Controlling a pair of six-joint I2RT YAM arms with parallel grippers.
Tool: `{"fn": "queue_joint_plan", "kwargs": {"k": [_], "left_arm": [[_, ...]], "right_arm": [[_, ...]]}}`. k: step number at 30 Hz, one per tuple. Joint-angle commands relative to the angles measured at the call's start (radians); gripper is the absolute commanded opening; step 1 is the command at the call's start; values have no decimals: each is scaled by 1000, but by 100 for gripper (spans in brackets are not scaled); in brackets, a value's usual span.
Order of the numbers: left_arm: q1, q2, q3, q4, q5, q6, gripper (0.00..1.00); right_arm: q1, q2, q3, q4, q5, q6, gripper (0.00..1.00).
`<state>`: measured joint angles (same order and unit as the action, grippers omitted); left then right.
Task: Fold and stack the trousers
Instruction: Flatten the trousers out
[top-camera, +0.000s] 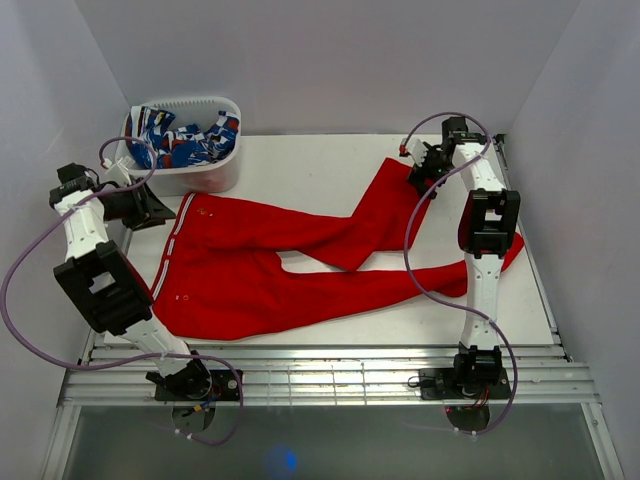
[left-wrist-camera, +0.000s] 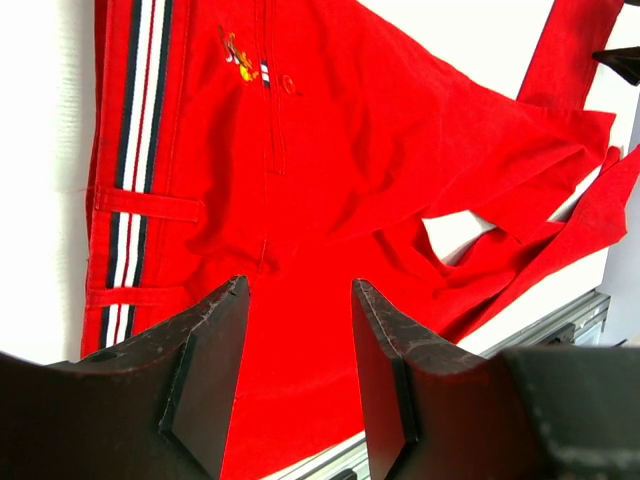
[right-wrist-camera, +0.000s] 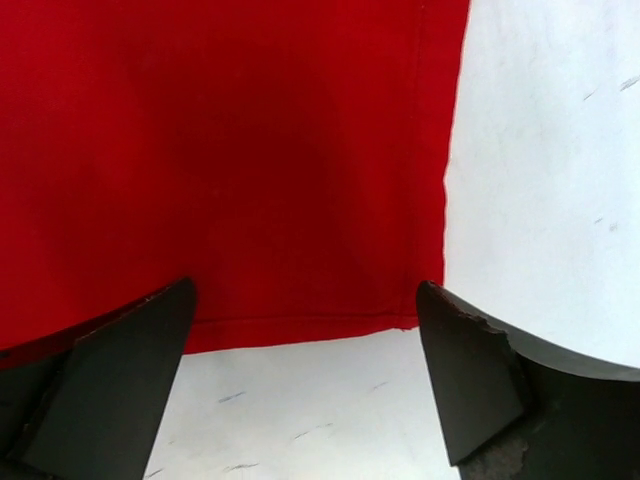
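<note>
The red trousers (top-camera: 260, 275) lie spread on the white table, with the striped waistband (top-camera: 172, 250) at the left. One leg runs toward the far right corner and folds back on itself. The other leg runs right, under my right arm. My left gripper (top-camera: 150, 208) is open and empty, above the waistband's far end. In the left wrist view its open jaws (left-wrist-camera: 300, 330) frame the trousers' front below the fly (left-wrist-camera: 330, 150). My right gripper (top-camera: 425, 172) is open and empty over the far leg's cuff. In the right wrist view its jaws (right-wrist-camera: 305, 295) straddle the cuff's hem (right-wrist-camera: 300, 200).
A white basket (top-camera: 205, 172) holding a blue-white-red patterned cloth (top-camera: 185, 135) stands at the far left, just behind my left gripper. Aluminium rails (top-camera: 330, 370) run along the near table edge. Walls close in on the left, right and back.
</note>
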<state>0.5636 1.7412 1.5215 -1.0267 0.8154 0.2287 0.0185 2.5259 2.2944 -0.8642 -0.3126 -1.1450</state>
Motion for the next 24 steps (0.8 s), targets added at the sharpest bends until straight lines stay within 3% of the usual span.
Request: {"fn": "queue_joint_plan", "kwargs": {"k": [1, 4, 8, 11, 14, 15, 16, 20, 24], "left_arm": [[-1, -91, 6, -33, 27, 52, 56], [-1, -121, -23, -33, 31, 64, 56], [-1, -131, -41, -32, 51, 67, 56], [-1, -135, -63, -30, 64, 72, 56], [-1, -143, -101, -9, 68, 75, 53], [-1, -144, -107, -1, 73, 86, 51], [-1, -149, -113, 20, 76, 93, 50], [-19, -180, -152, 109, 38, 138, 48], [-94, -226, -201, 233, -63, 211, 46]], "right_arm": [[-5, 36, -58, -231, 73, 57, 96], [-5, -2, -105, -320, 73, 54, 83], [-38, 5, -173, -424, 127, 112, 82], [-89, -56, -303, -374, 129, 168, 72], [-147, -142, -406, -335, 119, 206, 40], [-163, -179, -412, -335, 97, 221, 15], [-195, -197, -411, -341, 80, 240, 8], [-264, -278, -342, -443, -35, 303, 8], [-298, -451, -459, -441, -60, 329, 8]]}}
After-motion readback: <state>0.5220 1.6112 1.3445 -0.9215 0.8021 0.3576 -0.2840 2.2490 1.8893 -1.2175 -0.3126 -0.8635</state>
